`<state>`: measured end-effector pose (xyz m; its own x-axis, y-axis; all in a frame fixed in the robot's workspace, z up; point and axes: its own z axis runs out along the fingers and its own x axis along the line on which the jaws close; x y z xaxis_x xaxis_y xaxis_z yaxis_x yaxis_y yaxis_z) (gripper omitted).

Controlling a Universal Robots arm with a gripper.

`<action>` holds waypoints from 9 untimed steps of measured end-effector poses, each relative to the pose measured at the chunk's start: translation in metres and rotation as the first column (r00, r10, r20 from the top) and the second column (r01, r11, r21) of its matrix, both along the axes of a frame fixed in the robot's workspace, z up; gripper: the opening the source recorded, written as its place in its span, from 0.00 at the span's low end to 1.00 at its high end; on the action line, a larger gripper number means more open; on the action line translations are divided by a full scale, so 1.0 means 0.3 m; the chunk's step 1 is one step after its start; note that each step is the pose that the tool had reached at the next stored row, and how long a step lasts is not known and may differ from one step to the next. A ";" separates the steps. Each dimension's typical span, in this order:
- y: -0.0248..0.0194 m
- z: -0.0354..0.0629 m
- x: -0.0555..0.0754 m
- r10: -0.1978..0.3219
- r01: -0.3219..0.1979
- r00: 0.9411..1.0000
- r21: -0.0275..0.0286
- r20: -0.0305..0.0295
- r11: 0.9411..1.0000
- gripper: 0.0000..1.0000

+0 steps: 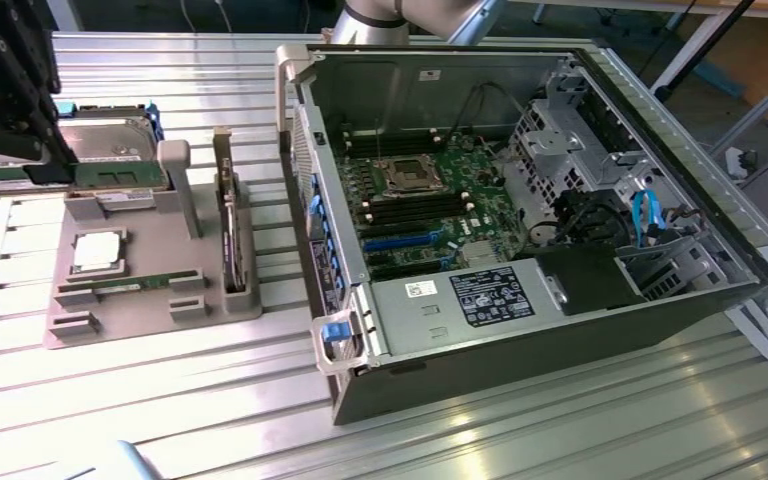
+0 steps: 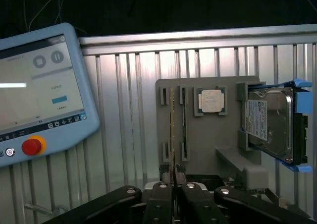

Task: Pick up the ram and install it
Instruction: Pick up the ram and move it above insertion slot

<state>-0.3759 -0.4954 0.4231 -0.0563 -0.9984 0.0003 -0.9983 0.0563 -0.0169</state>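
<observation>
The ram (image 2: 172,130) is a thin green stick. In the wrist view we see it edge-on, pinched between the jaws of the gripper (image 2: 172,187). The jaws are closed on it and grip it tight.

In the exterior view the ram (image 1: 4,185) lies level under the black gripper (image 1: 13,170), far over at the exterior view's left. It looks lifted off the gray holder (image 1: 157,235), by the end where the hard drive (image 1: 111,140) sits in its blue rails.

The holder also has a square silver processor chip (image 1: 97,250) and a second green stick (image 1: 131,285) lying in a slot. An expansion card (image 1: 231,235) stands on its edge there too.

The holder rests on the ribbed metal bench (image 1: 157,400). At the exterior view's right an open computer case (image 1: 384,80) lies on its side, showing the green motherboard (image 1: 418,195).

In the wrist view a blue touch-screen pad (image 2: 39,85) with a red button (image 2: 32,145) lies on the bench near the holder.
</observation>
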 end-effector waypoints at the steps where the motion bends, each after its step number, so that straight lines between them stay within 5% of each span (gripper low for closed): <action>1: 0.000 0.000 0.011 0.000 0.000 1.000 0.000 0.000 1.000 0.13; 9: 0.000 0.000 0.122 0.000 0.000 1.000 -0.004 0.000 1.000 0.13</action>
